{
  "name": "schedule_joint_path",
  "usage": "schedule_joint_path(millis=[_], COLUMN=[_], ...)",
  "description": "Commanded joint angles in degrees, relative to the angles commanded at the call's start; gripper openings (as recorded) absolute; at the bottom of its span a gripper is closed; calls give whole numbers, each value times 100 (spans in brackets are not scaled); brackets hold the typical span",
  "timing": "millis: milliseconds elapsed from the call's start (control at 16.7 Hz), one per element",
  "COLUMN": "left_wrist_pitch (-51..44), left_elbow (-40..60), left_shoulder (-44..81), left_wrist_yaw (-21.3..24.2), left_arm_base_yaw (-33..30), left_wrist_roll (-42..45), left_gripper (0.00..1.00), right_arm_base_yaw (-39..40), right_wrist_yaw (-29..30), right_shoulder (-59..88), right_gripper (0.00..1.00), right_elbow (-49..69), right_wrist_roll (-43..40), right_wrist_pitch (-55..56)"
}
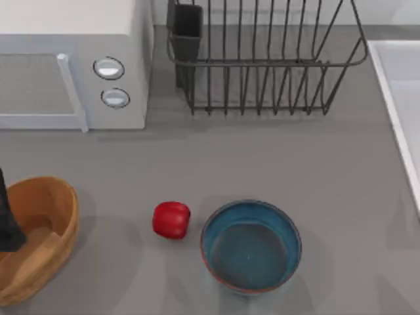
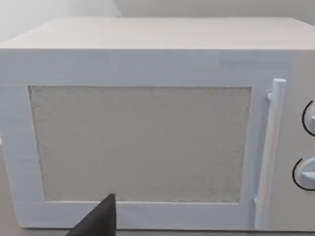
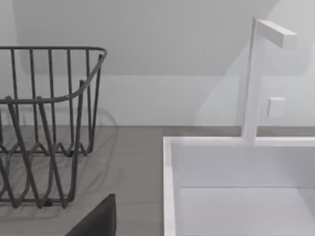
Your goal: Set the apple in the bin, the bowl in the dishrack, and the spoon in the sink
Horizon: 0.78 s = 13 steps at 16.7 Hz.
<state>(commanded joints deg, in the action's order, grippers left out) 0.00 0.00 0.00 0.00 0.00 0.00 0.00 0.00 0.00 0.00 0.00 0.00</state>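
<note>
The red apple (image 1: 171, 219) lies on the grey counter just left of the blue bowl (image 1: 251, 245), which stands upright near the front edge. At the front left sits the tan wooden bin (image 1: 46, 230). My left gripper (image 1: 8, 220) hangs dark over the bin's left side; a dark part of it (image 2: 98, 220) faces the microwave. The wire dishrack (image 1: 262, 65) with its black utensil cup (image 1: 187, 29) stands at the back. The sink (image 1: 400, 98) runs along the right edge. A dark part of my right gripper (image 3: 96, 220) sits between the dishrack (image 3: 44, 123) and the sink (image 3: 236, 187). The spoon is out of view.
A white microwave (image 1: 72, 62) fills the back left corner, its door and handle (image 2: 268, 152) close before the left wrist. A white tap (image 3: 256, 78) rises behind the sink. Open grey counter lies between the dishrack and the bowl.
</note>
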Motion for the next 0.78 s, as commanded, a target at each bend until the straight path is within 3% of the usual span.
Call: schedule_joint_path(millis=[360, 780], left_wrist_pitch=[-316, -1838], left_elbow=[409, 2440], left_shoulder=[542, 3173], left_wrist_yaw=[16, 38], left_arm_base_yaw=[-179, -999], left_wrist_roll=[-125, -748], left_gripper=[100, 100], right_arm_base_yaw=[0, 0], right_wrist_yaw=[0, 0], right_shoulder=[0, 0], right_gripper=[100, 100], right_elbow=[0, 0], right_wrist_roll=[0, 0], right_wrist_pitch=[0, 0])
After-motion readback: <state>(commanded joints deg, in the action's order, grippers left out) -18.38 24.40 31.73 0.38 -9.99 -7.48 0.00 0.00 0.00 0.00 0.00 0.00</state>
